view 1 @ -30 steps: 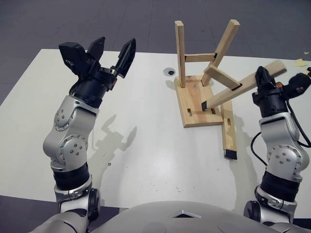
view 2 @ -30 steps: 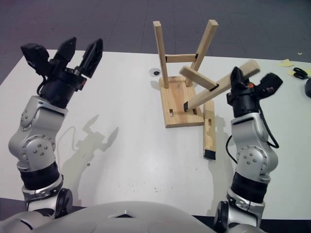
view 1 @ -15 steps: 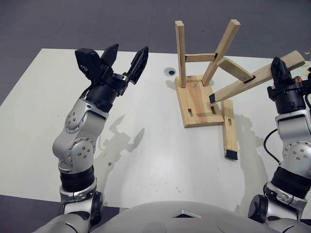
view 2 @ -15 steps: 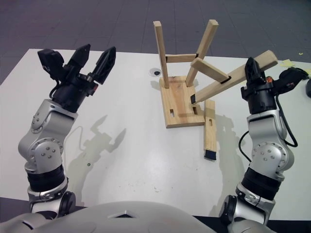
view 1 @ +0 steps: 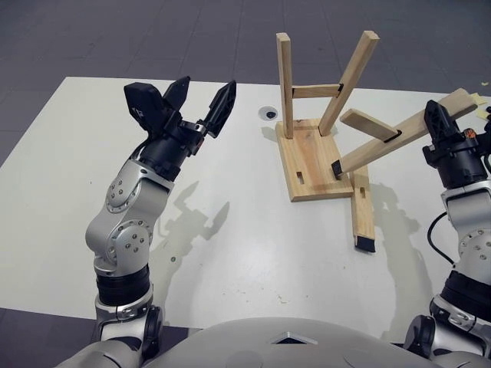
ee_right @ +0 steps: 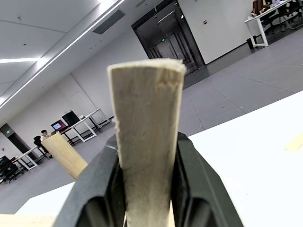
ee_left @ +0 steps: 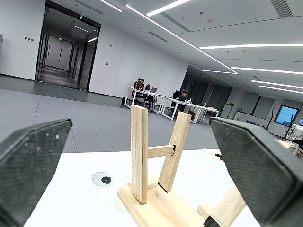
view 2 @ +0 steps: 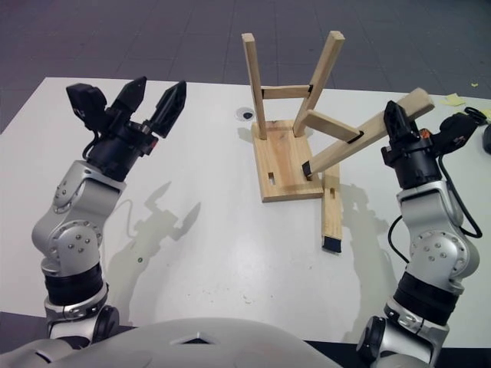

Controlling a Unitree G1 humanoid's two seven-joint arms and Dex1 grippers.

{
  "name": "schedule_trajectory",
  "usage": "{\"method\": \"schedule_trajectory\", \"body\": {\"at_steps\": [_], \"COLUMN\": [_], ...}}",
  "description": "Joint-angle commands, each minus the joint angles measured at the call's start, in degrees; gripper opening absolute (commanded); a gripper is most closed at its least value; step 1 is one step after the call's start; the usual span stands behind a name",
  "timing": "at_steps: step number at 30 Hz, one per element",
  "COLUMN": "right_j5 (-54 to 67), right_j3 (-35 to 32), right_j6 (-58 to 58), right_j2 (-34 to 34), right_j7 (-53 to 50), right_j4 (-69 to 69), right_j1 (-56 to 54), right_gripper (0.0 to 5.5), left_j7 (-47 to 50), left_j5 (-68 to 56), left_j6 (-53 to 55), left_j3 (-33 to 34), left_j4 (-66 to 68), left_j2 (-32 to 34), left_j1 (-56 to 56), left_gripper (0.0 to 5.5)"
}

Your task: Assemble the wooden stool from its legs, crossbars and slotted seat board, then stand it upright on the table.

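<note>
Gripping a third leg in my right pincer, foot at the seat board. Already slotted in: two legs w/ crossbar; fourth leg lies on bench beside. My left pincer open, empty. Approx. half done.

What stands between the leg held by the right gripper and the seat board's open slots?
Nothing visible. The held leg, clamped in the right gripper, slants down to the right edge of the seat board. The loose leg lies on the table beside the board, off its slots.
</note>
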Motion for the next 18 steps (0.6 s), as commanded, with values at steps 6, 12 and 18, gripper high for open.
{"method": "schedule_trajectory", "body": {"at_steps": [6,12,18], "right_j5": [-4.4,-7.9,-10.7], "right_j3": [1.9,2.2,4.3], "right_j6": [-0.1,-2.0,-2.4], "right_j2": [-0.9,-0.1,0.1], "right_j7": [1.8,1.5,2.5], "right_j4": [0.4,0.9,0.6], "right_j1": [0.6,0.4,1.2], "right_gripper": [1.02,1.02,1.02], "left_j7": [0.6,0.7,0.6], "left_j5": [0.9,1.2,1.7], "left_j6": [0.5,0.3,0.2], "left_j3": [-0.2,-0.4,-0.8], "left_j4": [-0.5,-0.5,-0.1], "left_j2": [0.0,0.0,-0.1], "left_j1": [1.1,1.2,1.1], "left_gripper": [5.40,5.40,5.40]}}
